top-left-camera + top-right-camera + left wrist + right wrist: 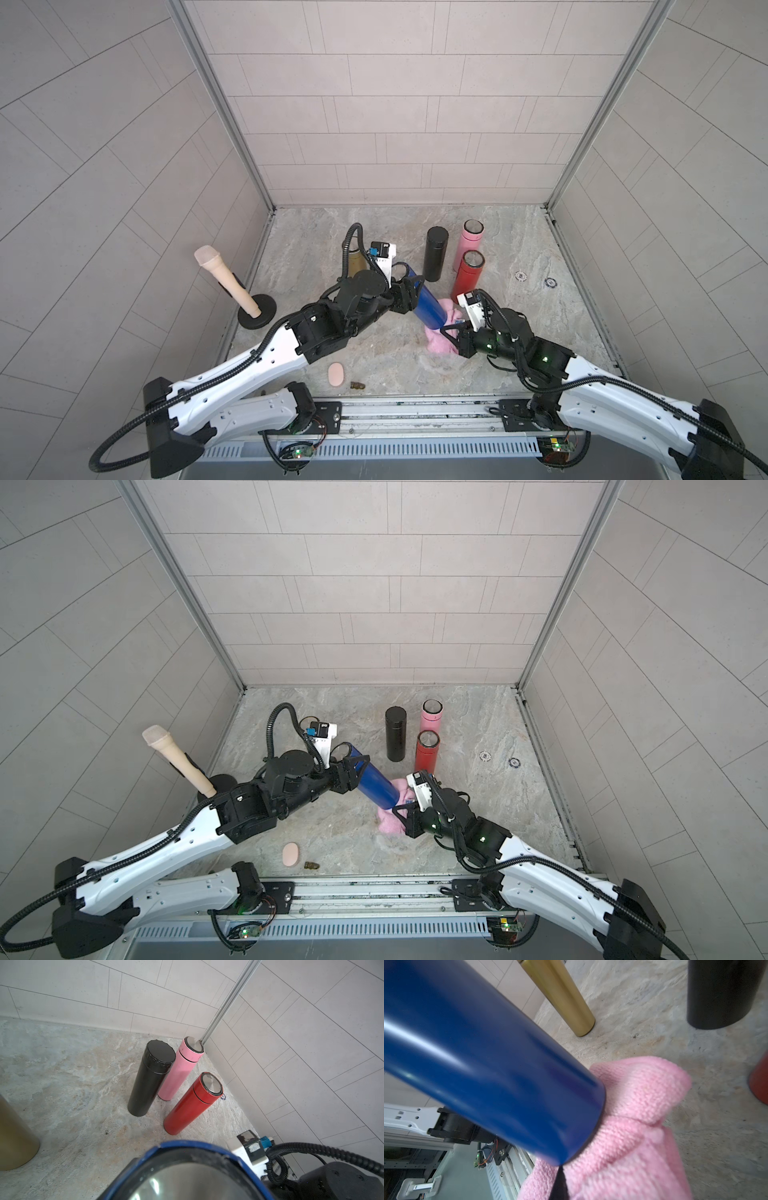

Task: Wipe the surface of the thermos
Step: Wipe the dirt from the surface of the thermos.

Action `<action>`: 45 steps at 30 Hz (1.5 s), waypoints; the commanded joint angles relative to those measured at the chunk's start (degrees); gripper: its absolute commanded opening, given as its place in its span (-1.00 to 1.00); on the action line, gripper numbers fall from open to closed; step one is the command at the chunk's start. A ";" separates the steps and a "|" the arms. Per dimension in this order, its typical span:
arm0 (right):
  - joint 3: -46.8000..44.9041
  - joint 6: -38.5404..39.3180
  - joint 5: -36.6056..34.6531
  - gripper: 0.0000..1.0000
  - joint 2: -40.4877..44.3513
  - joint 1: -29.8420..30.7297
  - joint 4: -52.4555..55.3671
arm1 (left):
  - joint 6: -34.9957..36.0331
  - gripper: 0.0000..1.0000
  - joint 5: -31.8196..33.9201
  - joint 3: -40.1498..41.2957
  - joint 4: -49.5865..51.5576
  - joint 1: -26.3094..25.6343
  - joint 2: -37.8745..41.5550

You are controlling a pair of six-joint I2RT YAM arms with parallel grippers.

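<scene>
Above the marble worktop (374,349), left jaws gripped the tilted blue thermos (428,307) while right jaws, closed on a pink cloth (438,345), touched its base mid-wipe, a stroke up the body likely due next.

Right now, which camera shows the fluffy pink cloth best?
The right wrist view: the fluffy pink cloth looms close, touching the blue metal thermos. Both top views show it small, partly behind the right gripper; the left wrist view misses it.
</scene>
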State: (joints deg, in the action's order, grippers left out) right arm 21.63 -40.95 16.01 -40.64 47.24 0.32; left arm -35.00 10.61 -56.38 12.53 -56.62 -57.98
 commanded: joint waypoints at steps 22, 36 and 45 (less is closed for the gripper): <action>0.46 -1.58 -3.26 -1.00 -8.90 8.30 -13.22 | -1.48 -1.00 -3.27 -1.19 -3.12 2.39 2.64; 3.24 2.24 -7.90 -1.00 -6.55 8.30 -8.35 | -2.32 -1.00 -5.79 -1.71 -3.95 3.18 0.96; 6.63 1.92 -8.67 -1.00 7.33 9.45 4.66 | 5.84 -1.00 7.04 -2.74 1.00 3.27 -2.85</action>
State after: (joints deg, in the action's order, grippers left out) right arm 25.52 -39.83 8.51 -38.46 56.29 2.17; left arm -32.95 11.40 -57.12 12.21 -53.47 -58.78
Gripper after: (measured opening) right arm 0.072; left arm 0.686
